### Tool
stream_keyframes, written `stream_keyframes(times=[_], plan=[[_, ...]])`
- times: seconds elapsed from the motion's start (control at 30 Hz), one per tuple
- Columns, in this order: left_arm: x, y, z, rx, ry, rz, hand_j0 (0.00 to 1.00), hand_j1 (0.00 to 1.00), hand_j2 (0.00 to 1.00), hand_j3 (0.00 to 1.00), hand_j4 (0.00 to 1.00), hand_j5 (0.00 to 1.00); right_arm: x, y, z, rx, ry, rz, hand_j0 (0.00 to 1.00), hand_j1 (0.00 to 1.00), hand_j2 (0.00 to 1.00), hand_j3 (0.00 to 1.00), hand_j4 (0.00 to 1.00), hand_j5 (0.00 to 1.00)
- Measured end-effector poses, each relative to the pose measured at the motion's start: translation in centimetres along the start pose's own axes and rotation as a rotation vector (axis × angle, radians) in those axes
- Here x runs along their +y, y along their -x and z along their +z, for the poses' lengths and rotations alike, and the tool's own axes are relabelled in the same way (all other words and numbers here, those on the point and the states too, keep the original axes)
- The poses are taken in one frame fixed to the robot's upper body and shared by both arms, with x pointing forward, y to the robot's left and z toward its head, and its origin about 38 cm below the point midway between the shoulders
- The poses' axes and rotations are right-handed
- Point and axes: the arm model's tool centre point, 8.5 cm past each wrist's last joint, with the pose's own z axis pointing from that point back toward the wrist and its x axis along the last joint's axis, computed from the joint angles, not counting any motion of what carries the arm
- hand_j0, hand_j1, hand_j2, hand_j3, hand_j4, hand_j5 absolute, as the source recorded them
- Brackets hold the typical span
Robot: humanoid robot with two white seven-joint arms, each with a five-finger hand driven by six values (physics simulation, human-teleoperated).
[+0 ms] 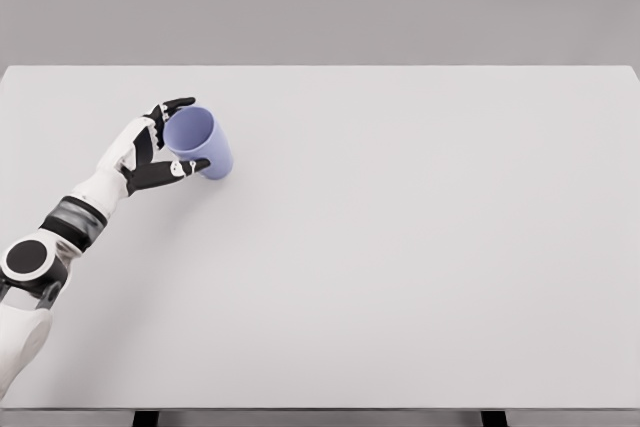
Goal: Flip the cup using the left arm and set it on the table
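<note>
Left hand grips the lilac cup, mid-turn.

The left hand (150,152) pinches the lilac plastic cup (200,143) between thumb and fingers, tilted with its mouth towards the camera, near the white table's (420,247) left rear, apparently so it can be turned upright.

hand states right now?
Left hand: closed around the blue cup, which is tilted with its opening toward the camera.
Right hand: not in view.

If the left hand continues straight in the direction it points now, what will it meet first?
The left hand points up and right, and the cup is already between its fingers. Beyond the cup there is only bare table, though depth is uncertain.
</note>
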Motion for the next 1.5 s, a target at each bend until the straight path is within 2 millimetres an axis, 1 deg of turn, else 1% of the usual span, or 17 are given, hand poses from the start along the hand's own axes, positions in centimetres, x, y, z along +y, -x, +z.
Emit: stream_keyframes(times=[0.03, 0.1, 0.27, 0.4, 0.73, 0.93, 1.1, 1.2, 1.27, 1.37, 1.5], plan=[[0.0, 0.0, 0.0, 0.001, 0.000, -0.001, 0.85, 0.85, 0.85, 0.85, 0.85, 0.85, 0.0, 0.0, 0.0, 0.000, 0.000, 0.000, 1.00, 1.00, 1.00, 1.00, 1.00, 1.00], [-0.1, 0.1, 0.0, 0.001, 0.000, -0.001, 0.90, 0.90, 0.90, 0.90, 0.90, 0.90, 0.0, 0.0, 0.0, 0.000, 0.000, 0.000, 1.00, 1.00, 1.00, 1.00, 1.00, 1.00], [-0.1, 0.1, -0.1, 0.002, 0.000, -0.001, 0.91, 0.91, 0.91, 0.91, 0.91, 0.91, 0.0, 0.0, 0.0, 0.000, 0.000, 0.000, 1.00, 1.00, 1.00, 1.00, 1.00, 1.00], [-0.2, 0.1, -0.1, 0.002, 0.000, -0.001, 1.00, 1.00, 1.00, 1.00, 1.00, 1.00, 0.0, 0.0, 0.0, 0.000, 0.000, 0.000, 1.00, 1.00, 1.00, 1.00, 1.00, 1.00], [0.1, -0.2, 0.1, -0.002, 0.003, -0.020, 1.00, 1.00, 1.00, 1.00, 1.00, 1.00, 0.0, 0.0, 0.0, 0.000, 0.000, 0.000, 1.00, 1.00, 1.00, 1.00, 1.00, 1.00], [0.4, -0.9, 0.3, -0.013, 0.010, -0.040, 1.00, 1.00, 1.00, 1.00, 1.00, 1.00, 0.0, -0.1, 0.0, -0.002, 0.000, 0.000, 1.00, 1.00, 1.00, 1.00, 1.00, 1.00], [1.3, -1.1, 1.6, 0.003, 0.020, -0.089, 1.00, 1.00, 1.00, 1.00, 1.00, 1.00, 0.0, 0.0, 0.0, 0.000, 0.000, 0.000, 1.00, 1.00, 1.00, 1.00, 1.00, 1.00], [1.9, -1.7, 2.6, 0.006, 0.034, -0.128, 1.00, 1.00, 1.00, 1.00, 1.00, 1.00, 0.0, -0.1, 0.0, -0.002, 0.000, 0.000, 1.00, 1.00, 1.00, 1.00, 1.00, 1.00], [2.6, -2.6, 3.3, 0.005, 0.046, -0.172, 1.00, 1.00, 1.00, 1.00, 1.00, 1.00, 0.0, 0.0, 0.0, 0.000, 0.000, 0.000, 1.00, 1.00, 1.00, 1.00, 1.00, 1.00], [4.2, -4.4, 4.1, -0.008, 0.054, -0.249, 1.00, 1.00, 1.00, 1.00, 1.00, 1.00, 0.0, 0.0, 0.0, 0.000, 0.000, 0.000, 1.00, 1.00, 1.00, 1.00, 1.00, 1.00], [5.9, -5.7, 5.1, -0.004, 0.056, -0.323, 1.00, 1.00, 1.00, 1.00, 1.00, 1.00, 0.0, 0.0, 0.0, 0.000, 0.000, 0.000, 1.00, 1.00, 1.00, 1.00, 1.00, 1.00]])
